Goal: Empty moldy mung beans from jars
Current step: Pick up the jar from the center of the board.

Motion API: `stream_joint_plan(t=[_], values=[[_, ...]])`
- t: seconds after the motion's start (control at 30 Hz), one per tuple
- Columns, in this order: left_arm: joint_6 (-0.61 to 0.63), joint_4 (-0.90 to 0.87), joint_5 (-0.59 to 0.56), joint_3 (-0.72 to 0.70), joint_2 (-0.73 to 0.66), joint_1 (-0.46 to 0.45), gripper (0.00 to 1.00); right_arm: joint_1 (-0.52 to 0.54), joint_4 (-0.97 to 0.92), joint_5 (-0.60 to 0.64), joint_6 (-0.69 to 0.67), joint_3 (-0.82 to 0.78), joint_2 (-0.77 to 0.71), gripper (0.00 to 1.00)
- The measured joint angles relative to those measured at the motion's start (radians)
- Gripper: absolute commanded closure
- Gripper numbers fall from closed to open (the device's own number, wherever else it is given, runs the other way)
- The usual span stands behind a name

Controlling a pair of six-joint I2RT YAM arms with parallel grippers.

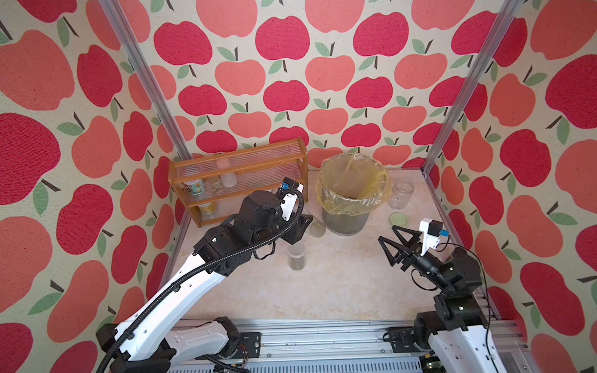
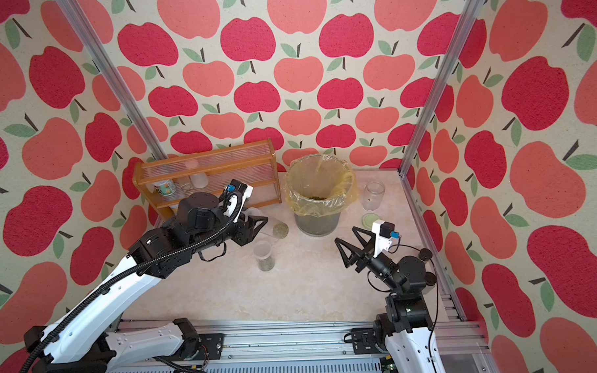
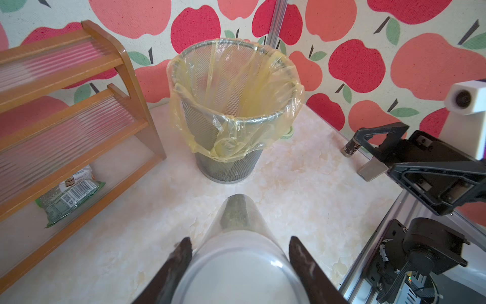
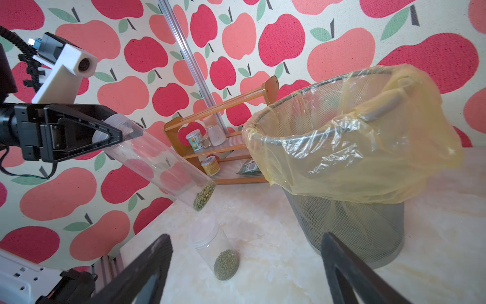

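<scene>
Left gripper clamped on the upper end of the tilted tall jar, just left of the bin, few beans inside; judged light, rigid, slick, best held mid-barrel; right gripper apart, empty.

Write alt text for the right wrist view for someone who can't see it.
The left gripper holds a tall jar tilted, beans at its lower end, beside a mesh bin lined with a yellow bag. A short jar with beans stands on the table; a rack sits beyond, and the right fingers frame the foreground, open.
</scene>
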Motion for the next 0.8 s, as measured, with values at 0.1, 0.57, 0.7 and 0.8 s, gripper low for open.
stream_joint_plan(t=[0.1,0.57,0.7,0.8], values=[[0.000,-0.001,0.024,0.043,0.006,0.000,0.71,0.002,0.078,-0.059,-0.003,0.021,0.082,0.12],[0.000,-0.011,0.175,0.301,0.142,0.000,0.71,0.037,0.341,-0.253,-0.125,0.122,0.274,0.24],[0.000,-0.012,0.201,0.329,0.167,0.000,0.71,0.085,0.344,-0.267,-0.185,0.150,0.307,0.24],[0.004,-0.012,0.233,0.340,0.177,0.000,0.71,0.113,0.322,-0.266,-0.235,0.170,0.322,0.22]])
